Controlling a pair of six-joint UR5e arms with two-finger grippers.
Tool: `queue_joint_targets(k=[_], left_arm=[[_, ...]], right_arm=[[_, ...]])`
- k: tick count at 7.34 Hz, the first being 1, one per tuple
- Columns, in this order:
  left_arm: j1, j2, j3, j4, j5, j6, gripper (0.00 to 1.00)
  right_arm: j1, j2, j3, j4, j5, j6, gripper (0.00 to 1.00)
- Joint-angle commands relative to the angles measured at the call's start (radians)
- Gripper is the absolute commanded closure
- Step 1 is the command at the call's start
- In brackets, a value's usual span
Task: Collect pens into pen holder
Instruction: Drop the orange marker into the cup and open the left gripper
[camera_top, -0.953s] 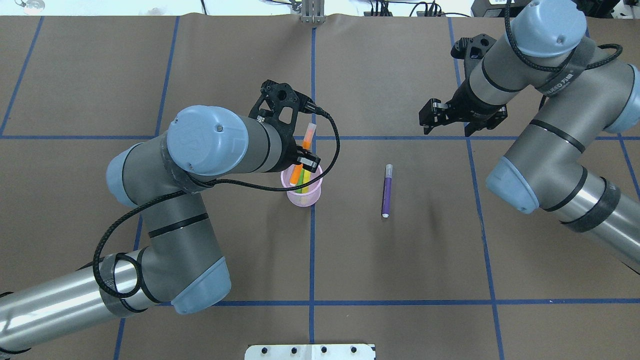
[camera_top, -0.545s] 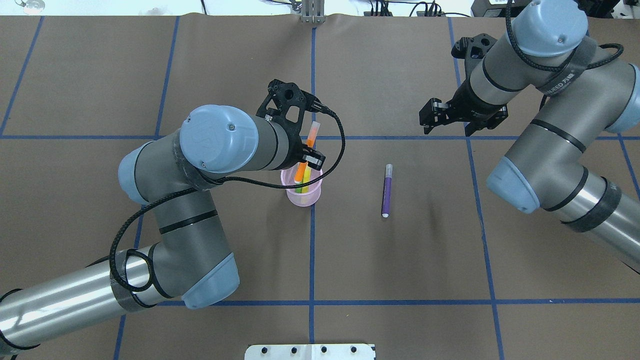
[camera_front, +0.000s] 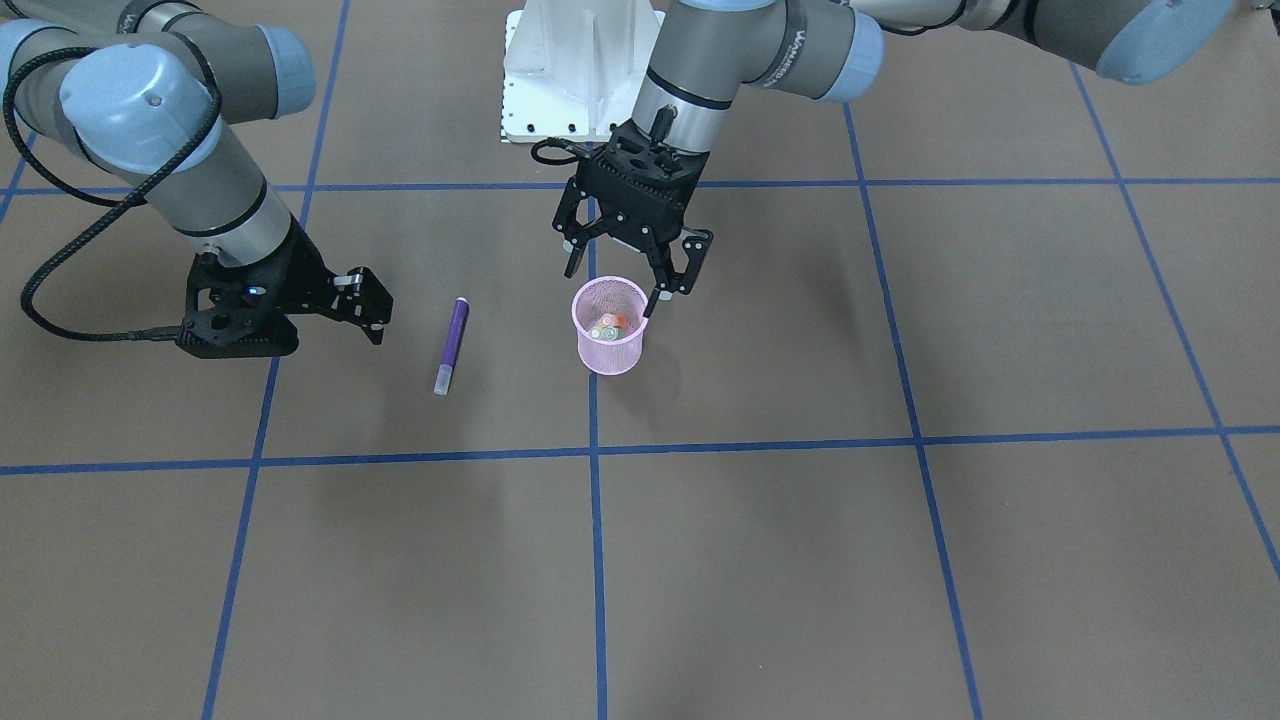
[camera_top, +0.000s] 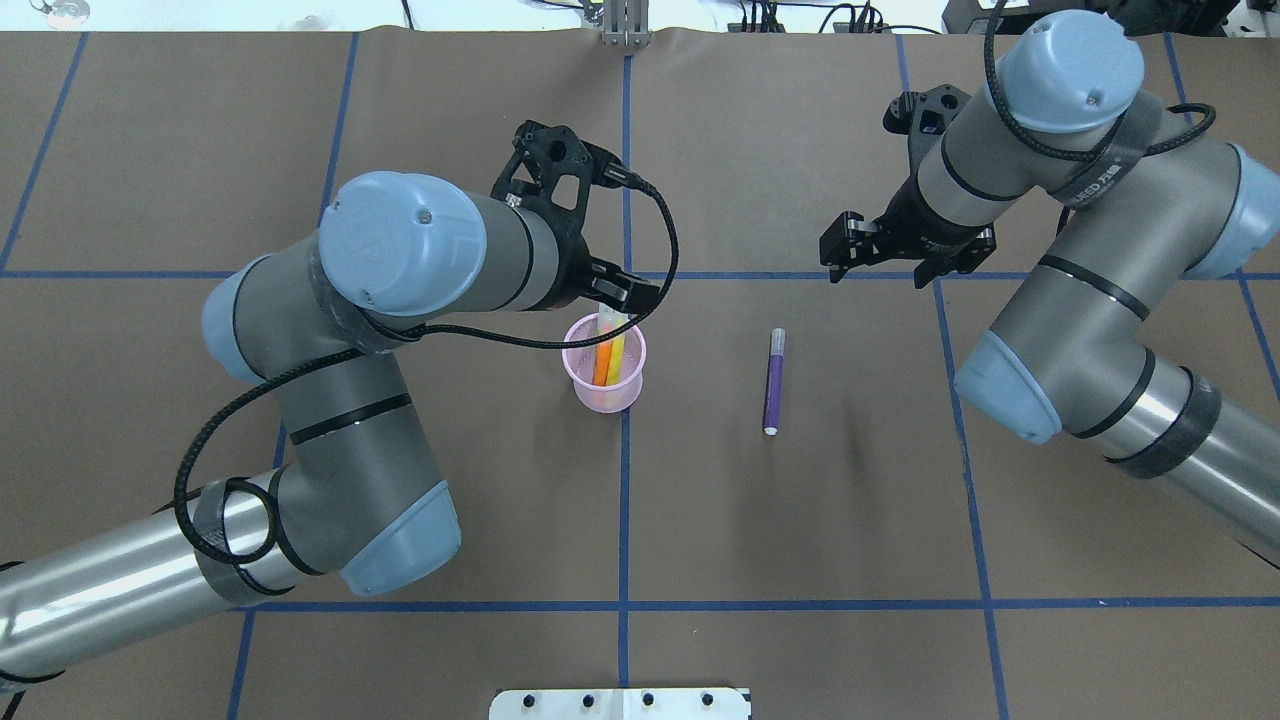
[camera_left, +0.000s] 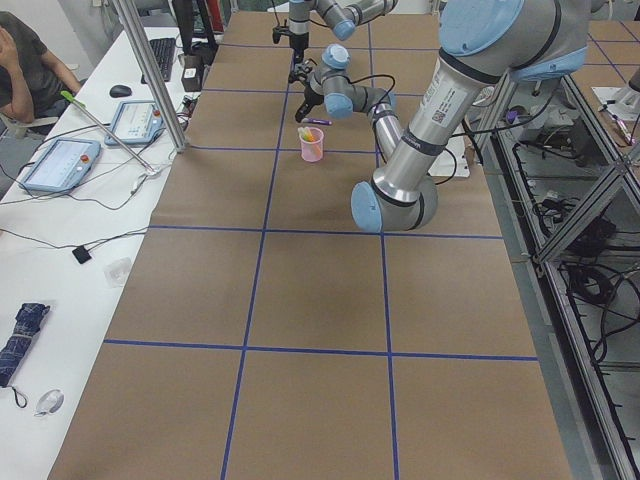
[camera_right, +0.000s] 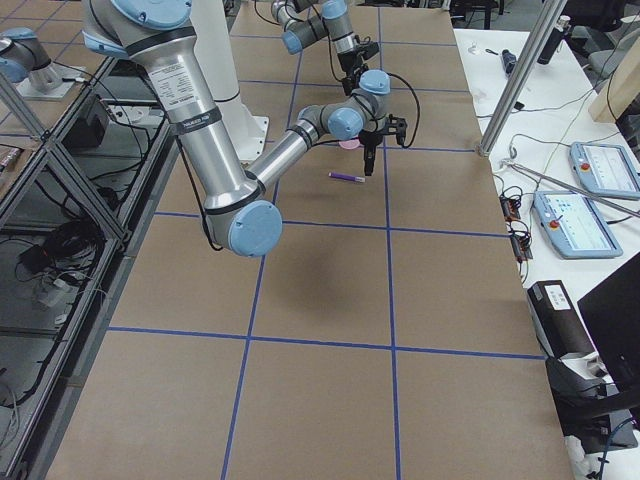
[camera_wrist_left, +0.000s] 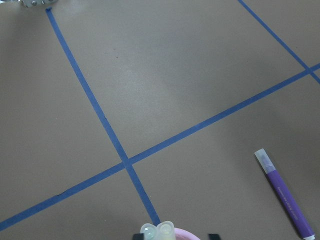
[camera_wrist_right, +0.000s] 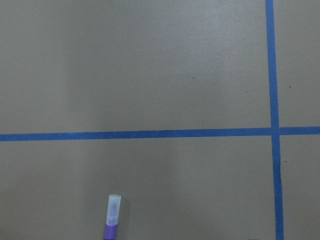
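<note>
The pink mesh pen holder (camera_front: 609, 345) (camera_top: 602, 388) stands near the table's middle. An orange pen (camera_top: 603, 364) and a yellow pen (camera_top: 619, 350) stand in it, and pale caps (camera_wrist_left: 156, 231) show at its rim. My left gripper (camera_front: 615, 285) (camera_top: 612, 300) hangs open just above the cup, holding nothing. One purple pen (camera_front: 452, 345) (camera_top: 773, 381) (camera_wrist_left: 285, 200) (camera_wrist_right: 112, 220) lies flat on the paper to the cup's right in the overhead view. My right gripper (camera_front: 375, 300) (camera_top: 880, 262) is open and empty, beyond the purple pen's capped end.
Brown paper with blue tape lines (camera_top: 625, 500) covers the table. A white base plate (camera_top: 620, 703) sits at the near edge. In the exterior left view, tablets (camera_left: 58, 163) and a seated person (camera_left: 25, 70) are beside the table.
My left gripper has let go of the orange pen, which now stands in the pen holder, and has opened and drawn back. The right arm has shifted slightly left.
</note>
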Motion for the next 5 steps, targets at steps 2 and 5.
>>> queue_joint_targets(k=[2,5], left_arm=[[-0.205,0.126,-0.009,0.007,-0.298,0.012,0.01],[-0.233,0.215,-0.080,0.002,-0.321,0.014,0.01]], right_arm=[[-0.133,0.014,-0.023,0.047,-0.067,0.096,0.03],[-0.164,0.071,-0.133,0.040,-0.093,0.084,0.14]])
